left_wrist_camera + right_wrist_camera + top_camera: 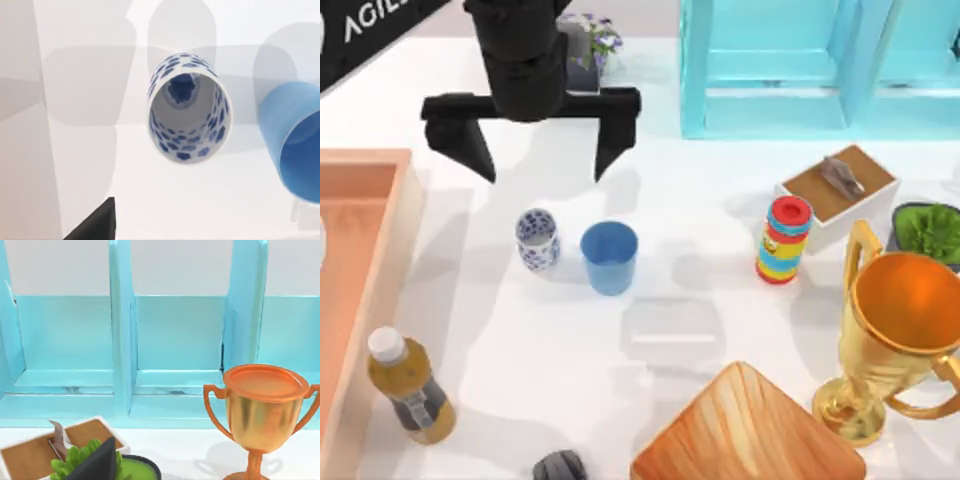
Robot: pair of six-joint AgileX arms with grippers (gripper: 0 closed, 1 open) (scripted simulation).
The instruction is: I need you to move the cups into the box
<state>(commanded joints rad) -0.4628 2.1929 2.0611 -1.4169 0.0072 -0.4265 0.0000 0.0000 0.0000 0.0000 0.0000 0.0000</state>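
Two cups stand side by side mid-table: a white cup with blue flowers and, to its right, a plain blue cup. My left gripper hangs open just behind them, its fingers spread wider than both cups, holding nothing. From the left wrist view I look down into the flowered cup, with the blue cup beside it. The box, with orange-tan walls, lies at the table's left edge. My right gripper is parked at the back right, facing the turquoise cabinet.
A juice bottle stands by the box's near corner. A wooden board and a dark object lie at the front. To the right are a striped stacked toy, a white box, a gold trophy and a green plant.
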